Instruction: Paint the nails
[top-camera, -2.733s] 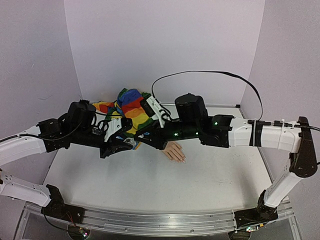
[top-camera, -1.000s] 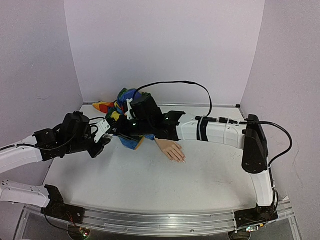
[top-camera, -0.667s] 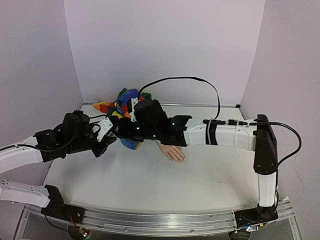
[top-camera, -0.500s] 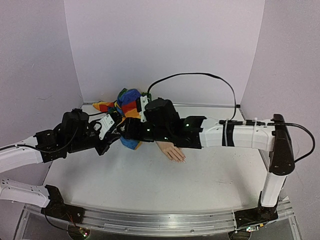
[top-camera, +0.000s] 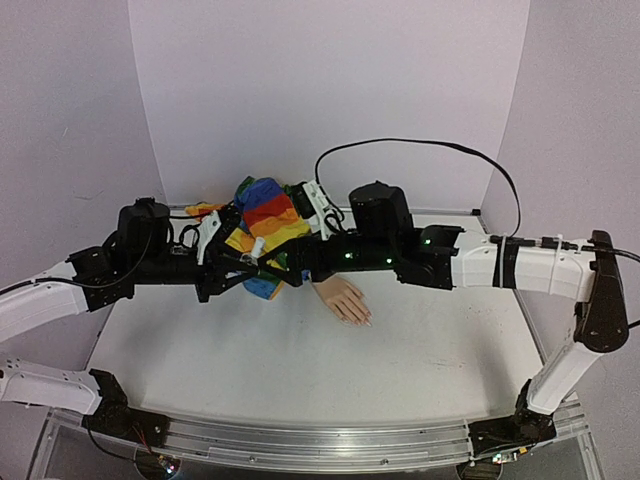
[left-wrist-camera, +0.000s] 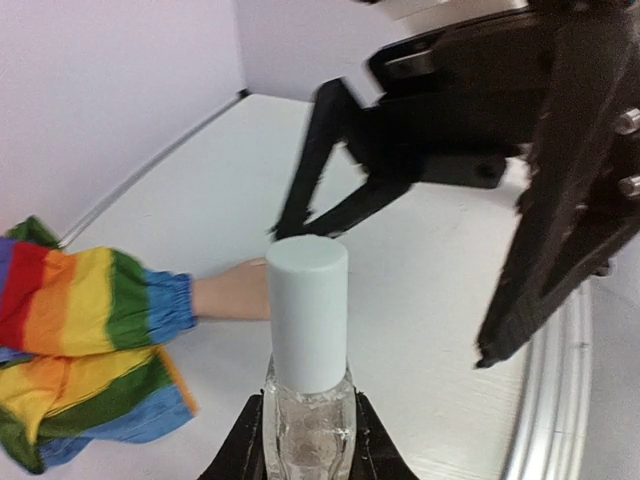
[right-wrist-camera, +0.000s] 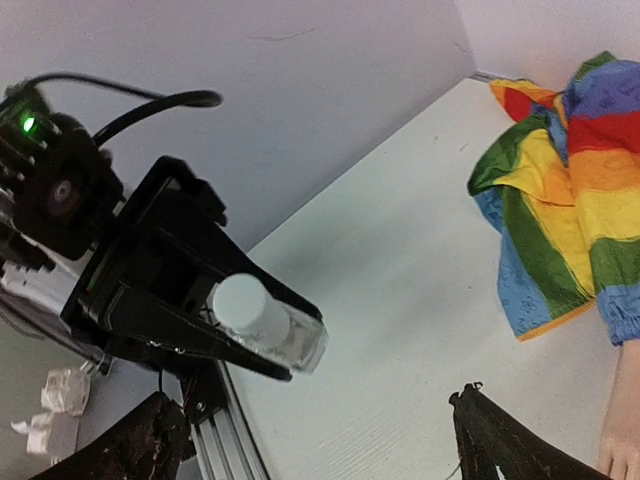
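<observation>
My left gripper (left-wrist-camera: 307, 445) is shut on a small clear bottle (left-wrist-camera: 307, 410) with a white cap (left-wrist-camera: 307, 310), held upright off the table. In the top view the left gripper (top-camera: 248, 258) and bottle (top-camera: 257, 247) hang in front of the rainbow sleeve (top-camera: 265, 215). My right gripper (right-wrist-camera: 320, 450) is open with nothing between its fingers, facing the bottle (right-wrist-camera: 270, 325) from a short distance. The peach mannequin hand (top-camera: 340, 298) lies flat on the table. The nails (top-camera: 361, 318) at its fingertips are too small to make out. Both grippers are left of and above the hand.
The sleeve (right-wrist-camera: 570, 200) is bunched toward the back wall. The right arm (top-camera: 480, 265) stretches across the table above the hand's wrist, its black cable (top-camera: 420, 145) arching over it. Side walls close in on the white table (top-camera: 300, 370).
The right gripper has opened and its arm has drawn back rightward. The left gripper has carried the bottle right and upward, in front of the sleeve. The hand has not moved.
</observation>
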